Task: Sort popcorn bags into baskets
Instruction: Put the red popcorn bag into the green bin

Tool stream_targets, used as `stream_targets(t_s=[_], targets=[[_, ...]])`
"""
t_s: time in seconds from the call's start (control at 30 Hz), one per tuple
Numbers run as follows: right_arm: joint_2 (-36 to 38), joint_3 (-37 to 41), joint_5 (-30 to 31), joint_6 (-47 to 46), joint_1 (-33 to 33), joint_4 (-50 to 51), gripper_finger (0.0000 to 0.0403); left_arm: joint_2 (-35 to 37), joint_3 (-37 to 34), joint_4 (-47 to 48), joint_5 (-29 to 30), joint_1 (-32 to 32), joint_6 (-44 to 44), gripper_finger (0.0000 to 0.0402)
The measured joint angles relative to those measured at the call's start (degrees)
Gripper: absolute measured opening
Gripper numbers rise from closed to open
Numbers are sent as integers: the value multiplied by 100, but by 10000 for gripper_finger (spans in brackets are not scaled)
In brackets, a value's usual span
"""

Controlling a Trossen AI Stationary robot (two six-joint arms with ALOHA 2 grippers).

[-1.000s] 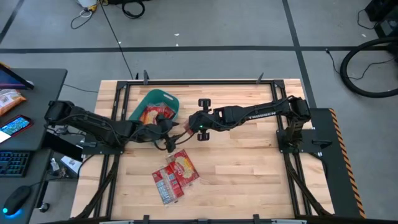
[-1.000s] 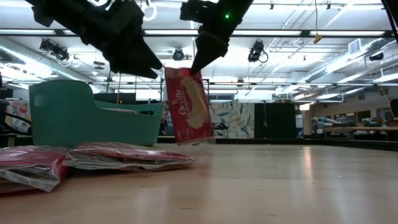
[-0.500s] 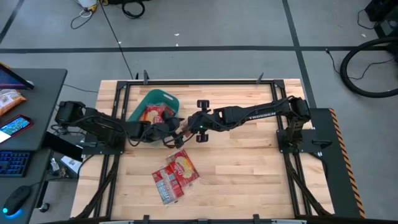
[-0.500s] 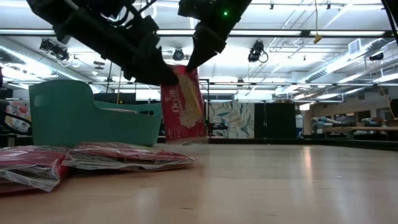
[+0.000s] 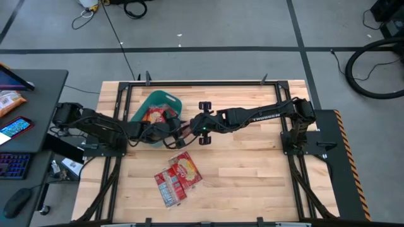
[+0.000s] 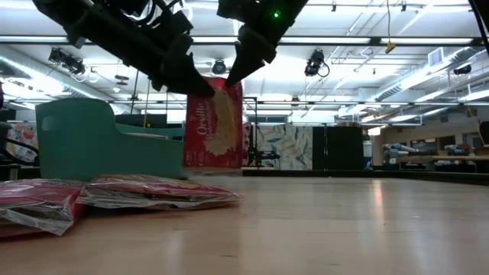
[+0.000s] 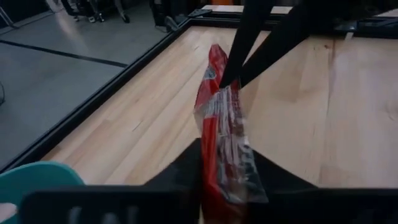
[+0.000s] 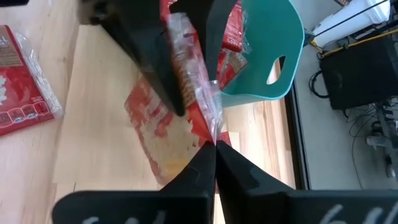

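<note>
From above I see both arms meeting near the middle of the counter [image 5: 252, 170], just beside the teal tub [image 5: 146, 107]. My left claw [image 5: 175, 129] and right claw [image 5: 189, 128] come together on one red bag [image 5: 184, 131], which is mostly hidden under them. The tub sits toward the counter's far left and has red bags inside. A loose pile of bags [image 5: 177, 178] lies nearer the front edge, well apart from the claws.

At counter height, the held bag [image 6: 214, 126] hangs upright above the wood, clear of the surface. The left claw [image 6: 192, 82] pinches its top corner on one side and the right claw [image 6: 235, 75] pinches the top edge on the other. The tub [image 6: 107, 143] stands behind and to the side, and flat bags [image 6: 114, 192] lie on the counter in front of it.

In the left wrist view, my fingers [image 7: 180, 171] are closed narrowly on the bag [image 7: 222, 143], seen edge-on, while the right claw [image 7: 229, 79] grips its far end.

In the right wrist view, my fingers [image 8: 233, 162] are pressed together on the bag's crinkled edge [image 8: 196, 106], with the left claw [image 8: 168, 93] clamped on it just beyond. The tub [image 8: 267, 56] holds more bags, and another bag [image 8: 22, 81] lies flat on the counter
</note>
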State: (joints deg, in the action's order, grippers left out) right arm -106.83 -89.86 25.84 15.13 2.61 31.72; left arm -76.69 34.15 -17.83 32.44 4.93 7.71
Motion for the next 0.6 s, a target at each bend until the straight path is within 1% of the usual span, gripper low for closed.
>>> stream_targets(t_s=[0.1, 0.17, 0.3, 0.37, 0.47, 0.53, 0.6], targets=[[0, 0, 1, 68, 0, 2, 29, -1, 0, 92, 3, 0, -5, 36], [23, 0, 11, 164, 6, 34, 38, -1, 0, 141, -73, 0, -5, 18], [253, 0, 354, 149, 40, 282, 60, 140, -2, 294, -379, -8, -5, 15], [430, 0, 385, 9, 46, 435, 71, 326, 2, 418, -574, -57, -1, 19], [660, -2, 151, -279, 42, 740, 86, 816, 0, 958, -939, -197, 34, 25], [735, -2, -104, -472, 42, 999, 95, 1211, 34, 1331, -1273, -327, 67, 23], [774, 97, -199, -641, 28, 1129, 100, 1608, 130, 1851, -1623, -439, 87, 20]])
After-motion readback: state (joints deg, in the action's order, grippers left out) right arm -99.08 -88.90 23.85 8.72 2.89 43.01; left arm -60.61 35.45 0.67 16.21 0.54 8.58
